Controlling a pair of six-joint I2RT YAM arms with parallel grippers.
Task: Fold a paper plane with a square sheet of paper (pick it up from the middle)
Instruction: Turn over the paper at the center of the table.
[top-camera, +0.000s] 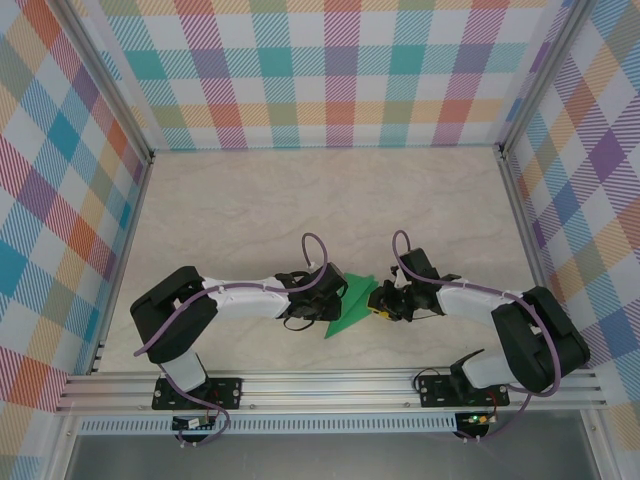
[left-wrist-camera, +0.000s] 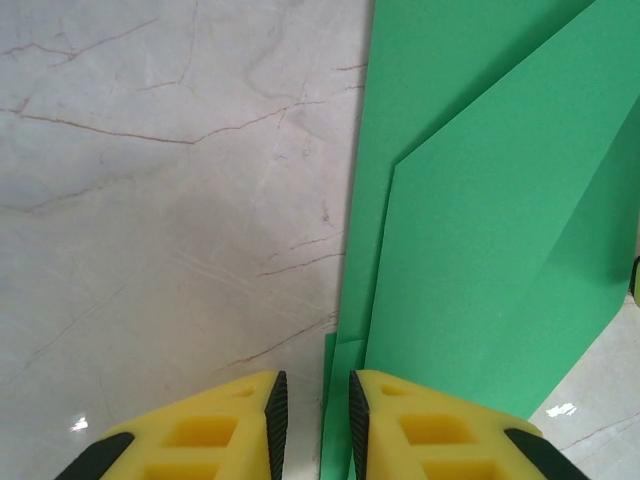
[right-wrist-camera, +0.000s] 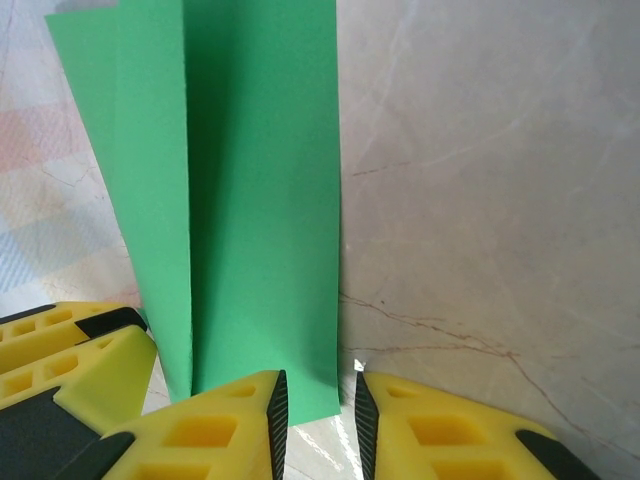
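The green sheet of paper (top-camera: 352, 303), folded into a pointed, layered paper plane shape, sits between my two grippers near the table's front middle. My left gripper (top-camera: 318, 296) is at its left side. In the left wrist view the left gripper (left-wrist-camera: 312, 420) stands narrowly open, with the left edge of the paper (left-wrist-camera: 480, 230) running into the gap between the jaws. My right gripper (top-camera: 388, 300) is at the paper's right side. The right gripper (right-wrist-camera: 322, 420) also stands narrowly open, and the right edge of the paper (right-wrist-camera: 260, 220) reaches between its jaws.
The marble-look table (top-camera: 300, 210) stretches away behind the paper. Checked walls (top-camera: 320, 70) close off the back and both sides. An aluminium rail (top-camera: 330, 385) runs along the near edge. A yellow finger of the left gripper (right-wrist-camera: 60, 350) shows beside the paper.
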